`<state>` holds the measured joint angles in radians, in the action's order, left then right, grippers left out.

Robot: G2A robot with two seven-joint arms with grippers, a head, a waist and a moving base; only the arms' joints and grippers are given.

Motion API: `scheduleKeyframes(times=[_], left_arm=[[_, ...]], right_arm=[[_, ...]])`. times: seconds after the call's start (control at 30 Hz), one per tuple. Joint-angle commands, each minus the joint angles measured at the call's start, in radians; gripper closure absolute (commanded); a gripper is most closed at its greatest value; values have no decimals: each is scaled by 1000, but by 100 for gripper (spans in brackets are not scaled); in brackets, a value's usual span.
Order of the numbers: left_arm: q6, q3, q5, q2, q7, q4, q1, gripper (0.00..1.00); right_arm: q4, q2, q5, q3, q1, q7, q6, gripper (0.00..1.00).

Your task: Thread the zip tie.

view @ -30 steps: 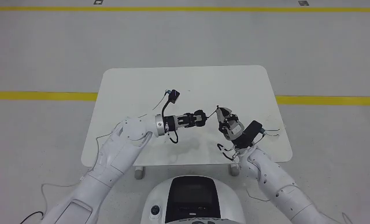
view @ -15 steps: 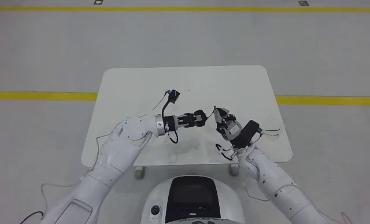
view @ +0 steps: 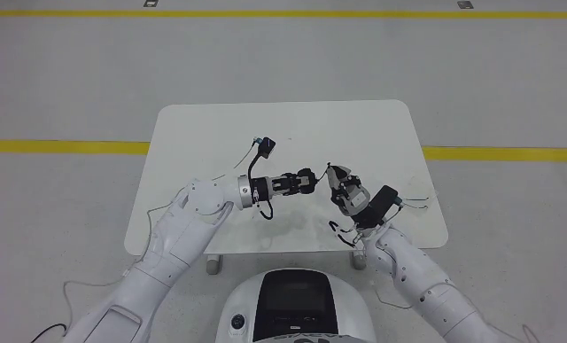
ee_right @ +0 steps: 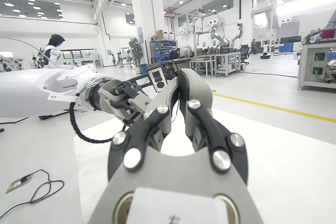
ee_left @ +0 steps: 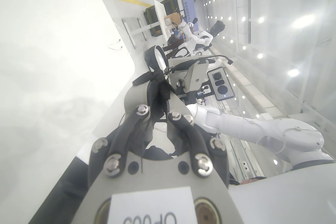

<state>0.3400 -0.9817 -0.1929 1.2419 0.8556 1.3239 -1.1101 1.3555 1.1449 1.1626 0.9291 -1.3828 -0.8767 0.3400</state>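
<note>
White worktop [view: 221,130] from above: left gripper [view: 307,178] and right gripper [view: 332,174] meet tip to tip over its near middle. Left wrist: fingers clamped on the black zip tie [ee_left: 155,101], running lengthwise past their tips. Right wrist: fingers pinched shut on its thin strand.

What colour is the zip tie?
The zip tie is black; the left wrist view shows it best.
</note>
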Motion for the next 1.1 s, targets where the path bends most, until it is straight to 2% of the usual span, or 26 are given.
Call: scheduleKeyframes(times=[0.0, 0.47, 1.07], left_arm=[[0, 0, 0, 0, 0, 0, 0, 100], [0, 0, 0, 0, 0, 0, 0, 100], [0, 0, 0, 0, 0, 0, 0, 100]], right_arm=[[0, -1, -2, -4, 1, -3, 0, 100], [-3, -6, -16, -25, 10, -24, 0, 100], [-20, -5, -18, -16, 7, 5, 0, 100]])
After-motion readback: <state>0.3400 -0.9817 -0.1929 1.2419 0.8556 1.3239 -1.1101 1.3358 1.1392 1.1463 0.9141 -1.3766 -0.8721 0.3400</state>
